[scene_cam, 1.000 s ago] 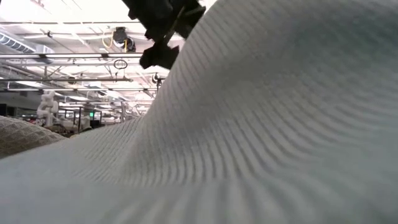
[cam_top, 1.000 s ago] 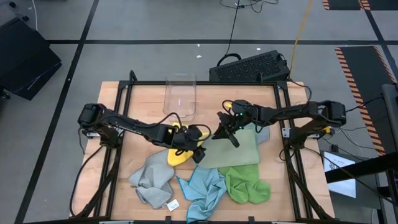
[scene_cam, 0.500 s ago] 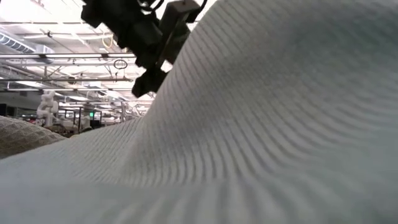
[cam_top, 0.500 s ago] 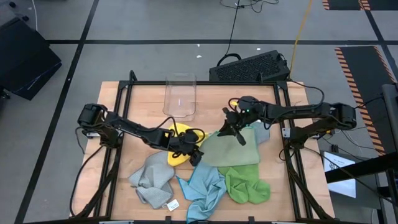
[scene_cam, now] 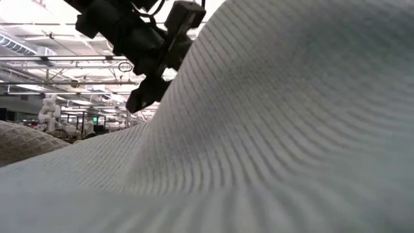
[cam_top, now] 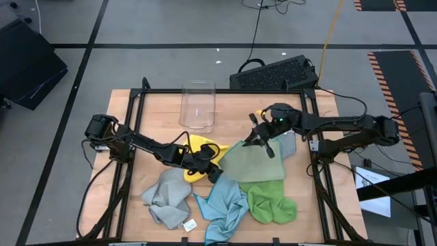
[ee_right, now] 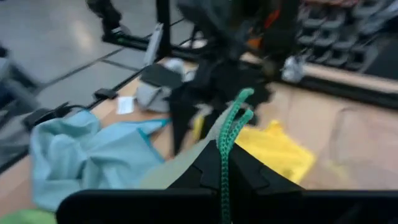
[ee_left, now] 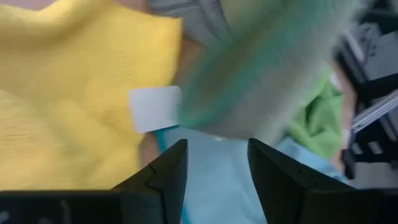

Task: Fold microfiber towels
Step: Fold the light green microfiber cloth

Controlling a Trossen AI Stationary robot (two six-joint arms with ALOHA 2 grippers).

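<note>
High view shows you the right gripper (cam_top: 258, 139) pinched shut on an edge of the pale green towel (cam_top: 251, 162), which lies spread at the table's (cam_top: 157, 109) middle with that edge lifted. Your left gripper (cam_top: 213, 169) sits low at the towel's opposite corner, fingers (ee_left: 165, 177) apart, with the yellow towel (cam_top: 196, 152) and its white tag (ee_left: 153, 107) just beside them; nothing is clamped between them. Near the front edge you have a grey towel (cam_top: 166, 198), the light blue towel (cam_top: 223, 205) and the bright green towel (cam_top: 269, 201) crumpled side by side. Another grey cloth (cam_top: 289, 143) peeks out beyond the right gripper. A clear plastic bin (cam_top: 198, 105) stands at the far side
</note>
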